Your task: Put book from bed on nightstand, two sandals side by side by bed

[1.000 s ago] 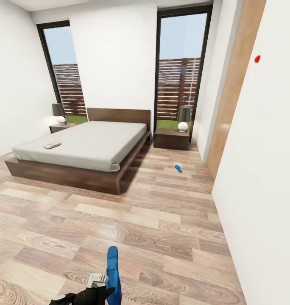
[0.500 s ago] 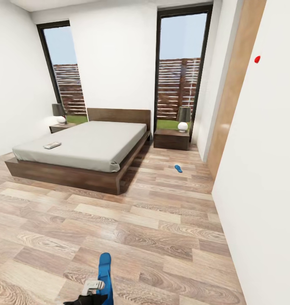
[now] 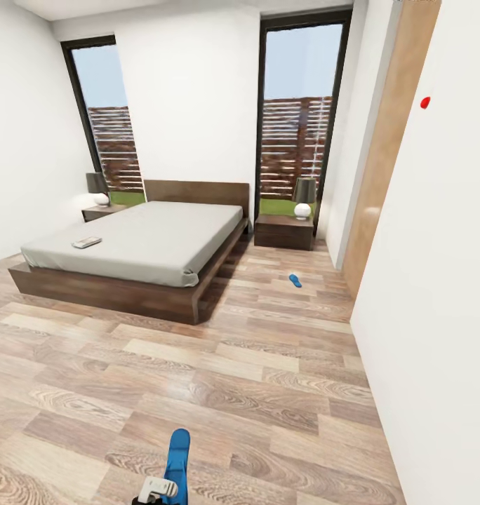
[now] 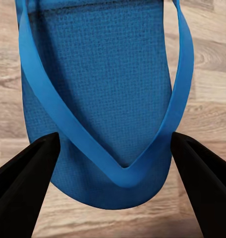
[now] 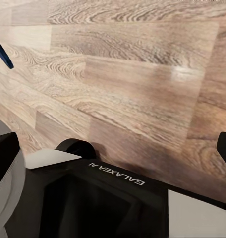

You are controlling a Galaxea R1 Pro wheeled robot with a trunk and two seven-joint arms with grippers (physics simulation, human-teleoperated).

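Your left gripper (image 4: 113, 148) grips a bright blue sandal (image 4: 100, 99), thin thong strap up, over plank floor (image 3: 268, 393); right gripper's state is unreadable. Second sandal (image 3: 295, 280) lies near the nightstand (image 3: 284, 231).

The held sandal (image 4: 100, 99) is bright blue with a fine-textured sole, as is the far sandal (image 3: 295, 279). The bed (image 3: 138, 242) has a pale grey mattress and dark brown frame. The floor (image 3: 268, 379) is streaky brown wood-grain plank.

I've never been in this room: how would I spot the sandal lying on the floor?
Find the right-hand window and the nightstand below it. On the wood floor in front lies a small bright blue sandal, alone, unlike the other sandal.
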